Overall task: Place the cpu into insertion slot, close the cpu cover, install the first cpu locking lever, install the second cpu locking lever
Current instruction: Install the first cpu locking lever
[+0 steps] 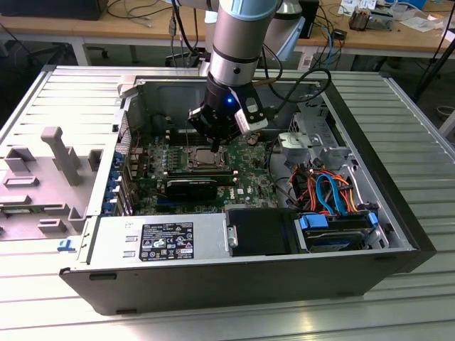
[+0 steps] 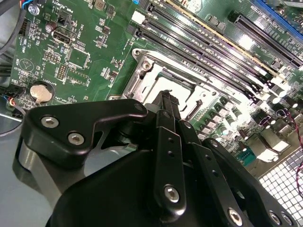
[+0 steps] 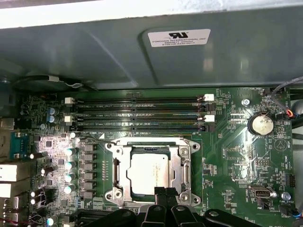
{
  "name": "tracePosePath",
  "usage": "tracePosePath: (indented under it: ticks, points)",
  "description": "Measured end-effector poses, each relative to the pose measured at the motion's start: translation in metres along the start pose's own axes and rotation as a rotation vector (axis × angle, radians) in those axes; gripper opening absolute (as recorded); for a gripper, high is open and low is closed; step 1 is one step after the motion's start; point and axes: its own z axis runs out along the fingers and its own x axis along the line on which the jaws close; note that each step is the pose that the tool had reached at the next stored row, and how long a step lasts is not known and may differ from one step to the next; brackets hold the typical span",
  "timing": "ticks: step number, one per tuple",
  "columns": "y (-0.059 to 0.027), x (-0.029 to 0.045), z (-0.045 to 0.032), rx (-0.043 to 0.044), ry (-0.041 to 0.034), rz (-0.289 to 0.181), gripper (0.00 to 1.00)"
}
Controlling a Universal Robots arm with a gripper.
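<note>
Exterior view: gripper (image 1: 215,144) hangs straight down inside the open computer case (image 1: 370,266), right over the insertion slot (image 1: 205,158), mid-motherboard. First wrist view: cpu (image 3: 147,173) lies flat in the slot, cpu cover (image 3: 177,165) down around it; jaws pinched closed at the cover's near edge, empty. Second wrist view: same closed tips, likely pressing, not grasping.

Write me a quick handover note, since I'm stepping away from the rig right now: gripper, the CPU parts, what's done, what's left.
Gripper: fingertips together, holding nothing, at the edge of the cpu cover in both wrist views.
The cpu lies flat in the insertion slot, silvery top showing through the cover's window.
Done: cpu placed; the cover looks lowered over it.
Left: the two locking levers. Whether either is latched cannot be told from these views.
</note>
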Motion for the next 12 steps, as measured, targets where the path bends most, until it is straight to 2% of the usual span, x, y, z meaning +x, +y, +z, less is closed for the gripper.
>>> tracePosePath:
  ticks: [12]
  points:
    - [0.0000, 0.0000, 0.0000, 0.0046, 0.0012, -0.040, 0.11]
